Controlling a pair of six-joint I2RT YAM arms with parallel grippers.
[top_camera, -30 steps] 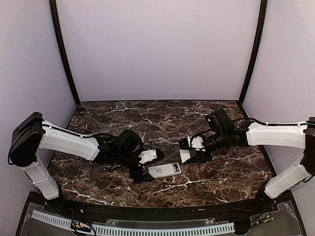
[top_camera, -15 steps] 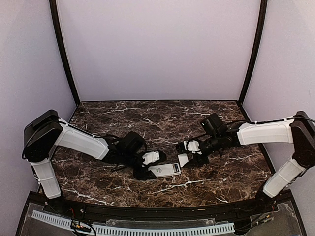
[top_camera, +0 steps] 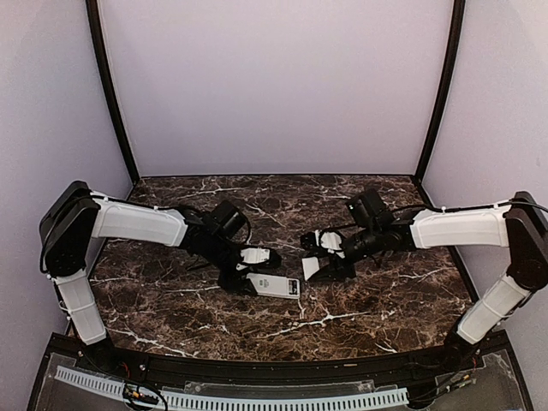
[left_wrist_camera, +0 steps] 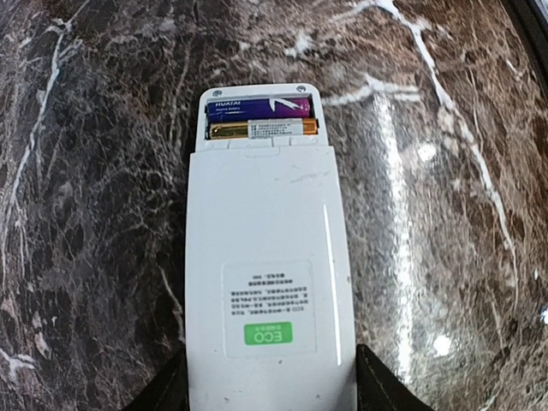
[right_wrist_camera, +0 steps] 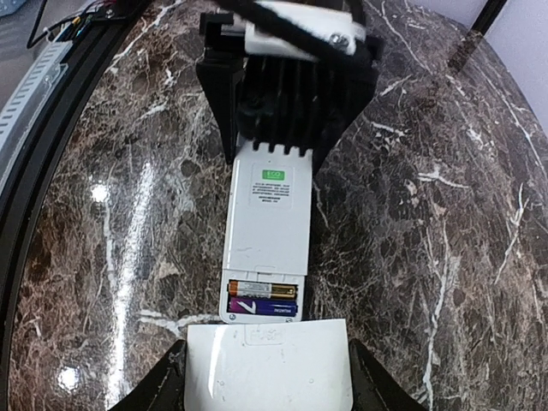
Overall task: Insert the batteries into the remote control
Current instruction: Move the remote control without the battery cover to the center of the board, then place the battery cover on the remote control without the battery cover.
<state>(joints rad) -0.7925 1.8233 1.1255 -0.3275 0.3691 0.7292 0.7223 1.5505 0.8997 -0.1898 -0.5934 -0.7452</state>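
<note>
Remote control (top_camera: 276, 285) lies back side up, just toward 6 o'clock from the middle of the marble table (top_camera: 171, 317), compartment open with two batteries (left_wrist_camera: 261, 117) seated. Left gripper (top_camera: 251, 274) is clamped on its 9 o'clock, label end. Right gripper (right_wrist_camera: 267, 381) is pinched on a flat white cover (right_wrist_camera: 267, 364), just beside the battery end at its 2 o'clock.

Glossy marble-look table (left_wrist_camera: 86, 171), smooth plastic remote control (left_wrist_camera: 265, 240), plastic cover (right_wrist_camera: 270, 364)
</note>
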